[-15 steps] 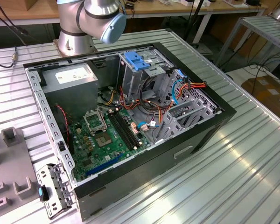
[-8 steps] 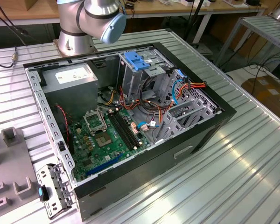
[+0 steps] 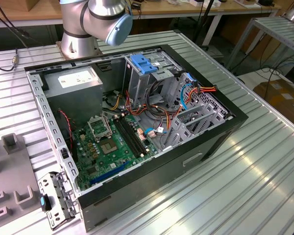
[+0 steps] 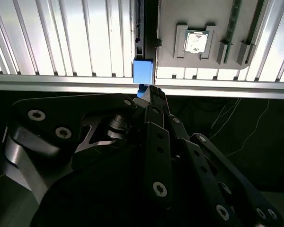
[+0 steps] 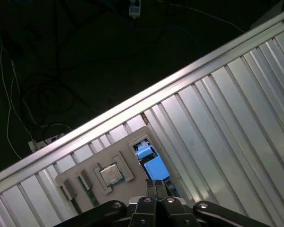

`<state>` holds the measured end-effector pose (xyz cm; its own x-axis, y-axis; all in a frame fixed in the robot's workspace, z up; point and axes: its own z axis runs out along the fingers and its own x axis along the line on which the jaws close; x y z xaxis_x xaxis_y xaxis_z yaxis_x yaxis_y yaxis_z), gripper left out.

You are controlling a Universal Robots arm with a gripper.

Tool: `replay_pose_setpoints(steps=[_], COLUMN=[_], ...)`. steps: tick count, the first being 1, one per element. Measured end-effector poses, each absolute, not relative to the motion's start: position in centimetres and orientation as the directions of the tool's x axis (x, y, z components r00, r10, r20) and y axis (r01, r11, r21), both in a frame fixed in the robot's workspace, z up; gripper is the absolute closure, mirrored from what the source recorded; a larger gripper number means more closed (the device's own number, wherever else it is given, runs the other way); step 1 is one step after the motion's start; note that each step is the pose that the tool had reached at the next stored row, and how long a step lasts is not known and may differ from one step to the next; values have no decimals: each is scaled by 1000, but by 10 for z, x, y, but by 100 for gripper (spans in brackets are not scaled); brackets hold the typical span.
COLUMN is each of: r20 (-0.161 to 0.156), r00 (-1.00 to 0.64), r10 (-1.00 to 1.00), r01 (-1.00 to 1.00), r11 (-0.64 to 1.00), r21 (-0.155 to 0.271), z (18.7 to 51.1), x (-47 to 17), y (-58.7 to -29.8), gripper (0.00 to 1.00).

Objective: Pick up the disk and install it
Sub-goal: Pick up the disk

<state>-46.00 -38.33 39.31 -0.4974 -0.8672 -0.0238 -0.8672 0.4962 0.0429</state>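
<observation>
Claw [image 4: 150,91] [image 5: 156,182]: the jaws look pressed together in both wrist views, with no gap that I can see between the tips. The disk [image 4: 143,71] [image 5: 152,165] is well below those tips. I see its blue plastic edge-on, running straight out from under the claw, with the near end below the tips. The claw pinches none of it and just sits over it. The disk is at the side of a grey plate [image 4: 170,28] [image 5: 66,178], just beside the holder with the chip [image 4: 196,42] [image 5: 110,174]. The plate lies on the ribbed table [image 4: 61,38] [image 5: 227,118], near the table's edge, with dark floor and loose cables [image 5: 19,94] past it. In the exterior view the arm [image 3: 103,17] rises at the back of the table [image 3: 245,186]. The PC case [image 3: 210,142] lies open in the middle, showing its board [image 3: 108,142]. Its drive cage [image 3: 157,78] has a blue latch [image 3: 144,63] on top. A grey plate [image 3: 19,171] with holders is at the exterior view's left, well apart from the cage.
</observation>
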Motion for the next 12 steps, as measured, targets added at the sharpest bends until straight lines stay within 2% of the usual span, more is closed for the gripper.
replay_pose_setpoints(steps=[12], r20=[-24], r00=[-436], r10=[-900], r01=[-900], r11=[435], r21=[43], z=[393], x=[-460], y=[-383], gripper=[89])
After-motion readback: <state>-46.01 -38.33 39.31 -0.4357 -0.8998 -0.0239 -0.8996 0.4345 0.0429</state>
